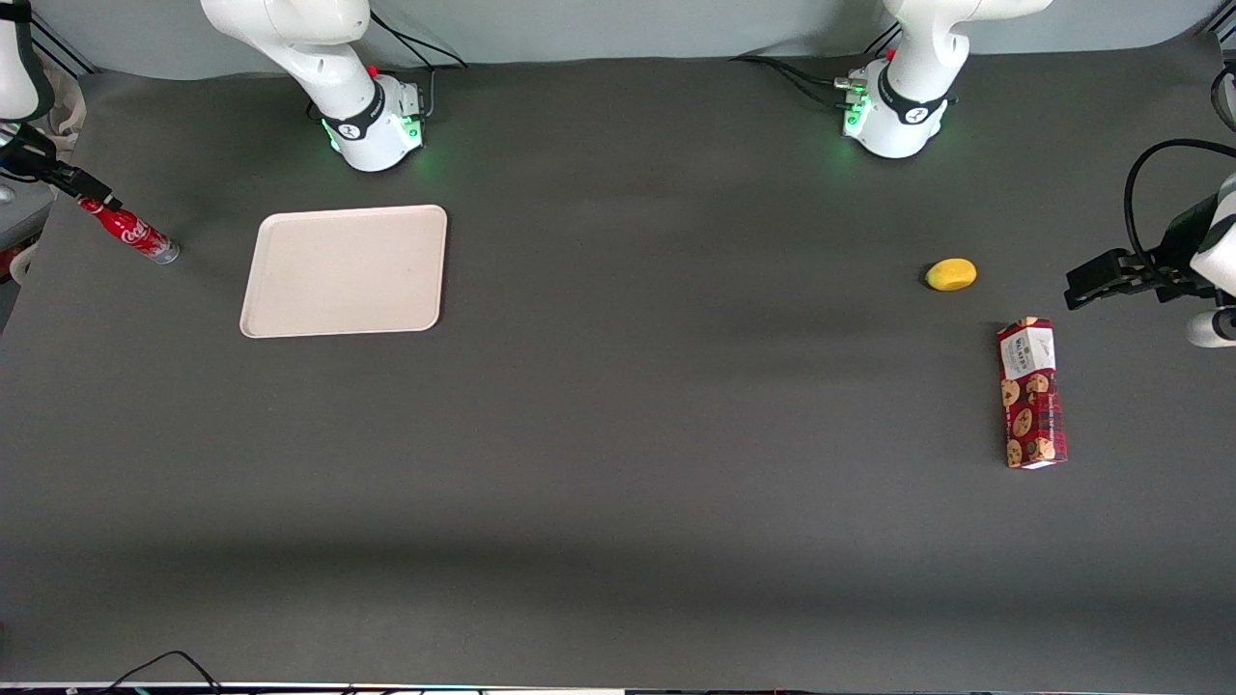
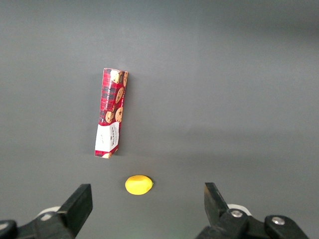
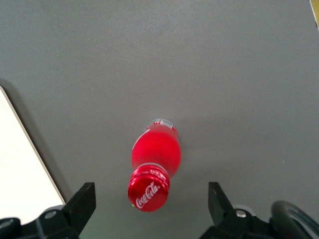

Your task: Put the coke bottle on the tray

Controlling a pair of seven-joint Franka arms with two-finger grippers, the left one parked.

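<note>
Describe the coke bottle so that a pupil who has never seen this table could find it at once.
Start at the cream tray and look toward the working arm's end of the table. The coke bottle stands there under the open hand. It is slim and red with white script, far smaller than the cookie box.

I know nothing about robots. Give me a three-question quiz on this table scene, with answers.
1. True or false: the coke bottle lies on the tray.
2. The gripper above the bottle's cap is: A open, B shut.
3. Fill in: the yellow lemon lies beside the ____ box.

Key: 1 false, it stands on the table beside the tray. 2 A, fingers apart on either side of the cap. 3 cookie.
</note>
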